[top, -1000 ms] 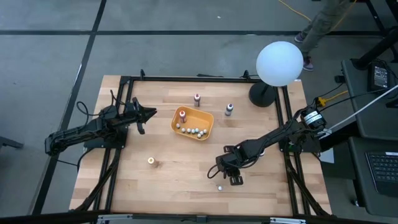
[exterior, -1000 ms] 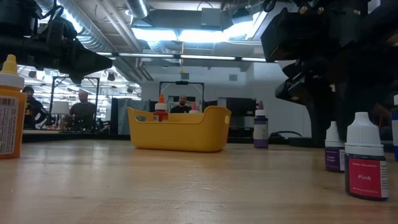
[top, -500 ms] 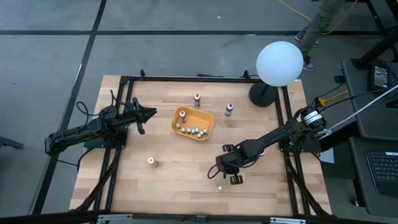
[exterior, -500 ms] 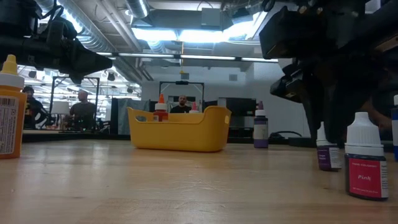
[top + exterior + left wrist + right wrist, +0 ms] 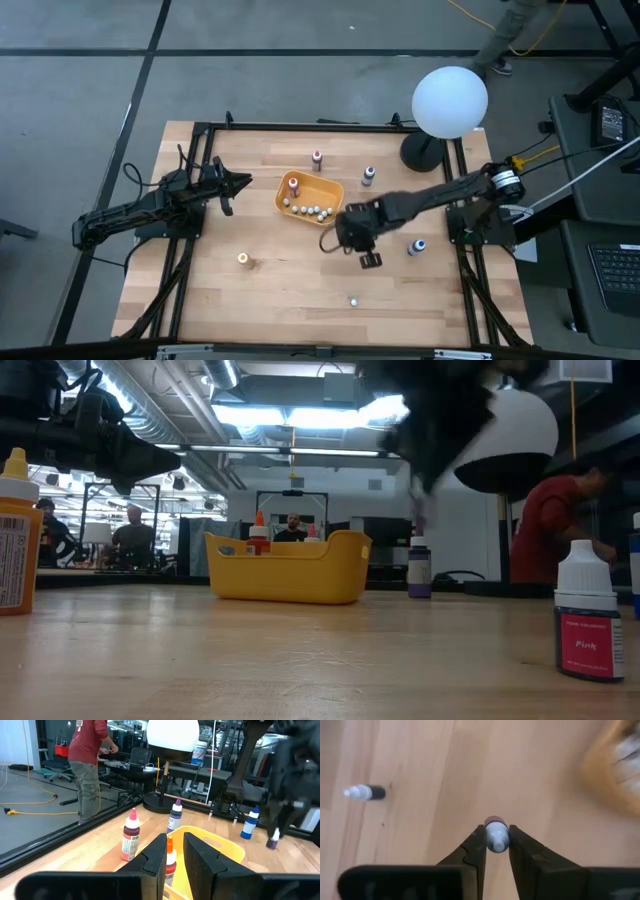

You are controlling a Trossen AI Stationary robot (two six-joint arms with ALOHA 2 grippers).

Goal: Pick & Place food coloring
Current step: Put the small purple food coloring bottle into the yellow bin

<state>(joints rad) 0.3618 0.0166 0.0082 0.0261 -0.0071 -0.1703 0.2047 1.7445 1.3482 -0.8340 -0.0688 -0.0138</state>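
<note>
Wood table (image 5: 260, 300) from the left: the left gripper (image 5: 243, 181) waits by the left edge, its dark fingers (image 5: 155, 855) drawn close with only a slim gap, nothing between them. Just right of it sits the shallow yellow-orange plastic tray (image 5: 331, 191), a row of small white-capped dropper bottles already along its near wall. Right again, close beside the tray's right end, hangs the right gripper (image 5: 350, 228), clamped on a tiny food coloring bottle (image 5: 496, 834) with a white cap and dark purple body. The bottle's long axis points straight down between the fingers, cap up toward the wrist. So the tray lies just left of the carried bottle, and the right arm is the one to finish. In the low view that gripper is only a dark smear, bottle barely readable. The bottle's label is hidden everywhere.
</note>
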